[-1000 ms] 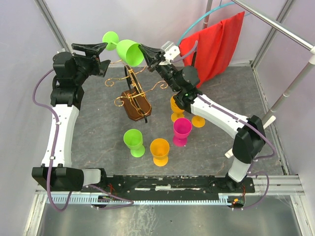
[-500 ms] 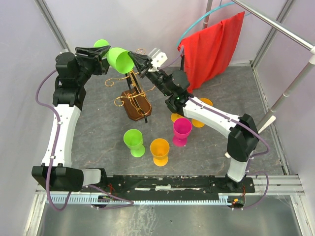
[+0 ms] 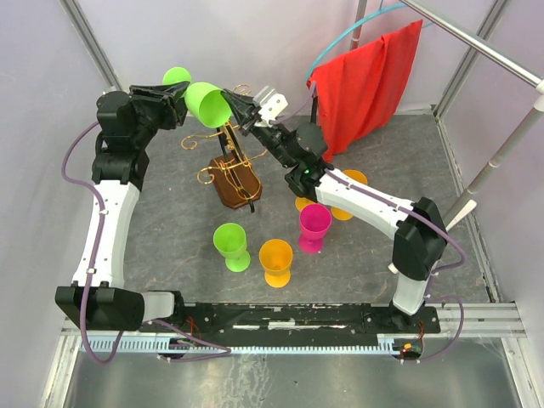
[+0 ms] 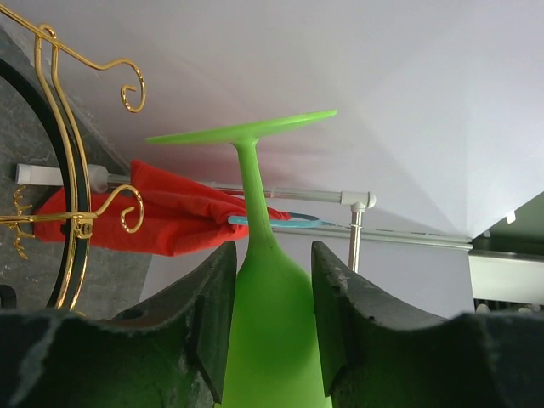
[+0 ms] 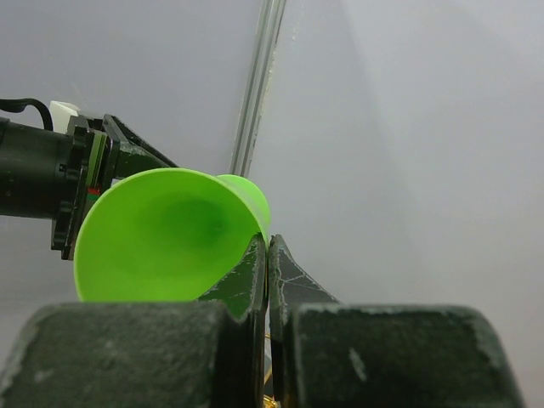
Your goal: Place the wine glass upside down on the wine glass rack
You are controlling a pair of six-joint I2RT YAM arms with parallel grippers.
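Since a second ago my right arm has carried the wine glass (image 3: pixel 208 104) leftward across the top of the wine glass rack (image 3: pixel 235 184), and my left jaws, wide apart then, have drawn in around it.

Now the green glass hangs in the air on its side, above and just behind the rack's gold wire arms, clear of them. Its mouth faces my right arm and its round foot points toward my left.

My right jaws are pinched fully together on the rim of the bowl (image 5: pixel 161 234), with the thin wall caught between the two fingers (image 5: pixel 246 272).

My left jaws stand about half closed, one finger (image 4: pixel 204 306) on each side of the glass (image 4: pixel 270 323) where the stem widens into the bowl. The green fills the gap between them, but I cannot tell whether they are pressing it.

From my left wrist I see the rack's curled scrolls (image 4: pixel 127 85) off to one side, well apart from the foot.

Down on the counter (image 3: pixel 170 229) the rack's brown base stands near a second green glass (image 3: pixel 229 245), an orange one (image 3: pixel 276 260) and a magenta one (image 3: pixel 314 226). A red cloth (image 3: pixel 374 76) hangs from the rail at the back.
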